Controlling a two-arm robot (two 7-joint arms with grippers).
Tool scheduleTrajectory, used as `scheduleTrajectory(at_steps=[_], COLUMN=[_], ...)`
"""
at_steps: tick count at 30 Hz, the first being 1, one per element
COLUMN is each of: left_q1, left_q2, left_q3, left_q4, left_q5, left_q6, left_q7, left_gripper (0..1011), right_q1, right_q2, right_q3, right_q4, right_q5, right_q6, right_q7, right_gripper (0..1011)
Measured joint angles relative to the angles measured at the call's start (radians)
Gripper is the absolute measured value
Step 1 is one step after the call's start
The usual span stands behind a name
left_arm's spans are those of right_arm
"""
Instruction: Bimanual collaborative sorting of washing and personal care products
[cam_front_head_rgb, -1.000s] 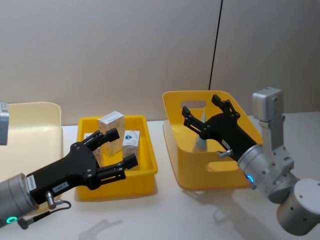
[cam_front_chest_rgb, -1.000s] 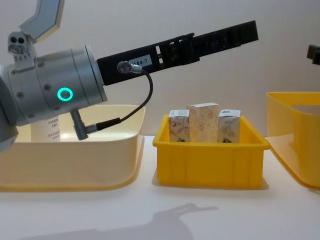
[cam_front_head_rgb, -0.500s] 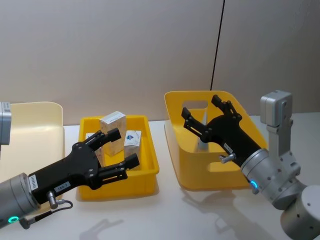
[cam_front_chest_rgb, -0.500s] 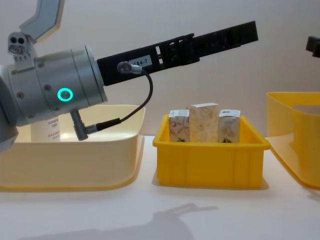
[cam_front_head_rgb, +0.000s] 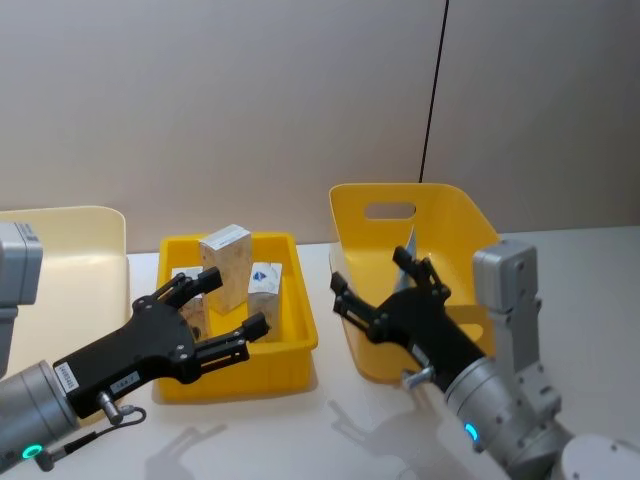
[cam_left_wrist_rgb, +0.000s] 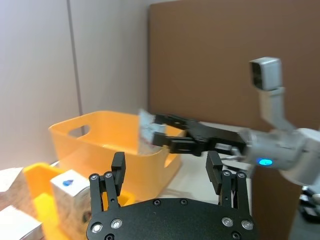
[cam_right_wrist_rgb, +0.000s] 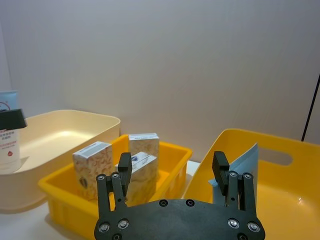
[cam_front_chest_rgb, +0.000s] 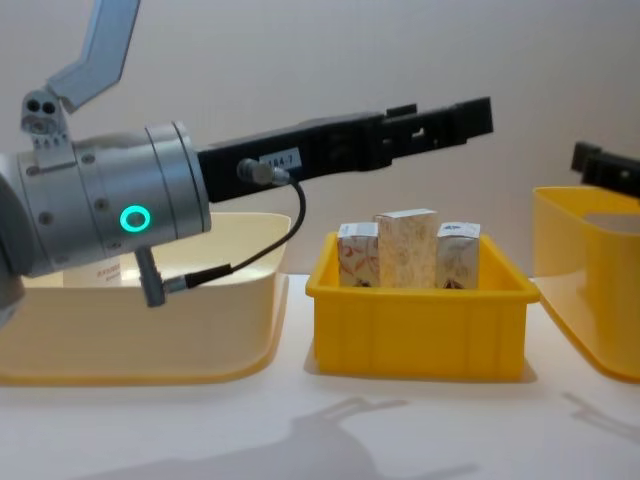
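The left gripper (cam_front_head_rgb: 222, 308), fingers spread, hovers above the small yellow bin (cam_front_head_rgb: 240, 376) holding three upright cartons (cam_front_head_rgb: 224, 263). The right gripper (cam_front_head_rgb: 378, 283), also wide open, hangs at the near rim of the large yellow bin (cam_front_head_rgb: 450, 208), beside a pale blue tube (cam_right_wrist_rgb: 245, 167) leaning inside.

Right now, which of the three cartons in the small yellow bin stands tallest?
The middle carton: its top rises clearly above the left carton and the right carton beside it.

Plain grey-beige wall (cam_front_head_rgb: 250, 100) behind | thin black cable (cam_front_head_rgb: 433, 90) running down it | smooth white counter (cam_front_head_rgb: 275, 440) below
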Motion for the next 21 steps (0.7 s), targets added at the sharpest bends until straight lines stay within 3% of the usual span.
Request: scheduleTrajectory(at_steps=[9,21], left_q1=[0.032,0.078], left_q2=[0.008,0.02], left_q3=[-0.003,-0.008], left_q4=[-0.024,-0.059], left_q5=[0.064,0.155], left_q6=[-0.005,-0.011], left_q7=[0.111,0.27], left_gripper=[1003,1003], right_q1=[-0.063,-0.067], right_q2=[-0.022,-0.024], right_q3=[-0.041,-0.044], right_q4=[-0.022,-0.027], right_q5=[-0.025,-0.029], right_q6=[0.037,0.038], right_q7=[-0.06,-0.066], right_gripper=[1001,1001])
